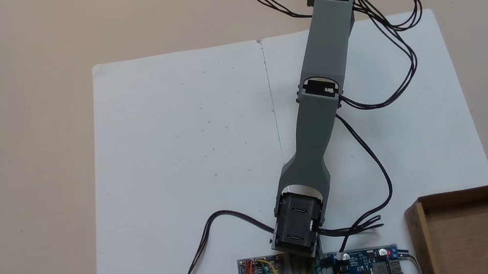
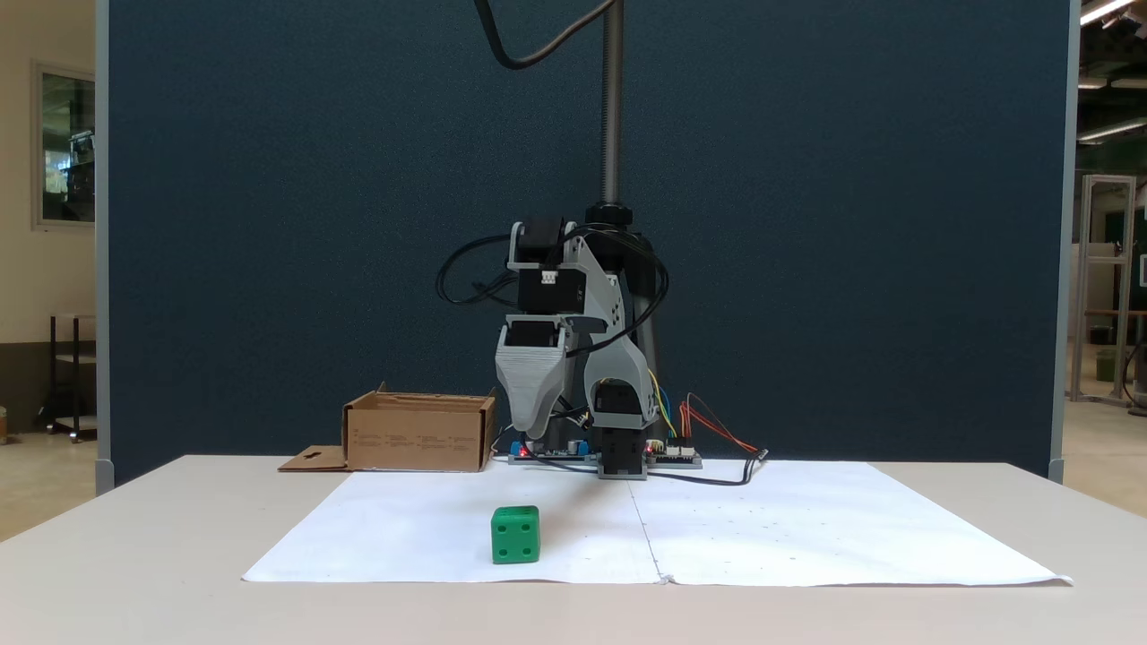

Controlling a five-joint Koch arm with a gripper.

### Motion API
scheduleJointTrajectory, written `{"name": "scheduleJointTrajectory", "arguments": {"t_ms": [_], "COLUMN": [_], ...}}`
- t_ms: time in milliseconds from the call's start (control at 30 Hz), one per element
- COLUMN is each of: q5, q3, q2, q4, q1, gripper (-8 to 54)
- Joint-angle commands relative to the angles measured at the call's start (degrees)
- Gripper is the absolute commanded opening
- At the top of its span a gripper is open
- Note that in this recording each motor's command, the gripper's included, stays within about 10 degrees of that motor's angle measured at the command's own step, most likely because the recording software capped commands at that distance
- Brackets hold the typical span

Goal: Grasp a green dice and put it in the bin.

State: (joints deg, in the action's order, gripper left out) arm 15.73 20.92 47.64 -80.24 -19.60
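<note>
The green dice (image 2: 515, 535) sits free near the front edge of the white paper (image 2: 762, 528), my gripper (image 2: 536, 421) hangs above it, jaws unreadable, and the bin (image 2: 419, 434) waits at the table's (image 2: 134, 573) far corner.

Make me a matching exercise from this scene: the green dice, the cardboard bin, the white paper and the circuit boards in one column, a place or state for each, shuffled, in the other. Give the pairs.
Things:
1. green dice
2. bin
3. white paper
4. circuit boards

Places or states:
A. spread flat over the table
B. at the arm's base, wired
C. resting on the paper, four pips facing the front fixed view
D. open-topped, with nothing inside

Pairs: 1-C, 2-D, 3-A, 4-B
</note>
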Motion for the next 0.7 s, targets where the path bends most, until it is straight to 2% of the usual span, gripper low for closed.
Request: {"name": "scheduleJointTrajectory", "arguments": {"t_ms": [0, 667], "q5": [4.7, 6.6], "q3": [-3.6, -7.1], "q2": [0.8, -6.2], "q4": [1.2, 0.8], "q1": [-0.8, -0.9], "gripper": [44.2, 44.0]}}
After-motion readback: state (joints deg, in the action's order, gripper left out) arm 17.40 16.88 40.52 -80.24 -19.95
